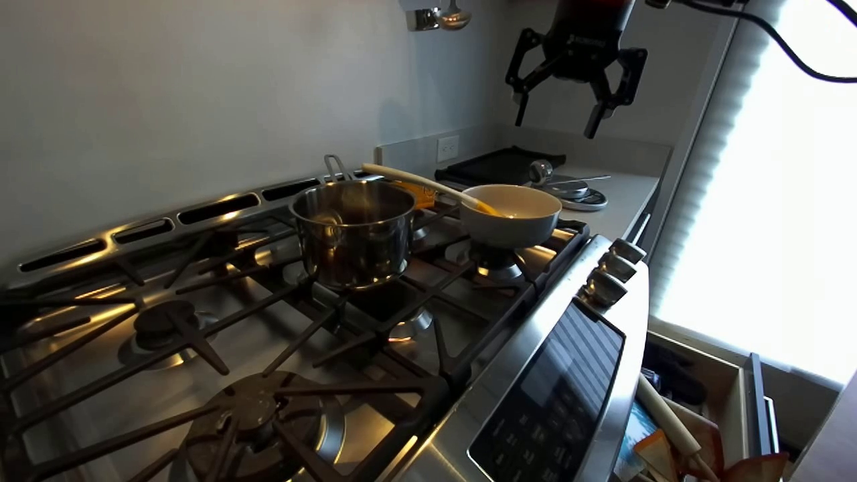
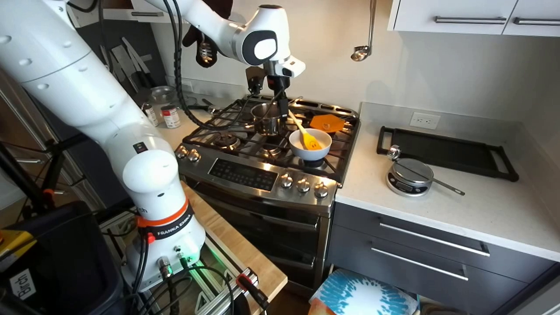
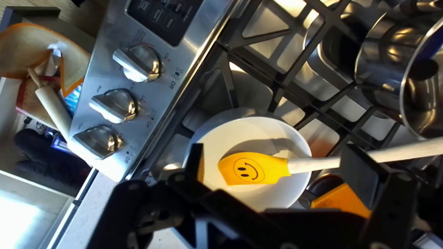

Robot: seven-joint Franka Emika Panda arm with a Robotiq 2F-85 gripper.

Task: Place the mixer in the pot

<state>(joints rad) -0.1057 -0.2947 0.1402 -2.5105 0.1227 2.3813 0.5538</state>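
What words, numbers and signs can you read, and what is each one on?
"FRANKA EMIKA": black band around the robot's base.
"ch", a word's end: robot arm, above the band.
"Birch": white label; what precedes it is unclear.
"Off", three times: stove front, beside the knobs.
"Lite": beside the topmost one in the wrist view.
Smiley face: the mixer, on its yellow head.
Too small or blurred: control panel, cans, scale, end effector.

In exterior view, stove (image 1: 469, 402) dim; window (image 1: 763, 221) off stove's control side blown out to white. In exterior view, worktop (image 2: 490, 210) beside stove evenly lit. In both exterior views, soft shadow on wall (image 1: 234, 87) past stove's end. Wrist view: hard glints off pot (image 3: 384, 72) and knobs (image 3: 114, 103) on stove; mixer (image 3: 283, 167) casts shadow in bowl (image 3: 242, 129) on stove; gripper (image 3: 277, 159) over stove soft in focus.
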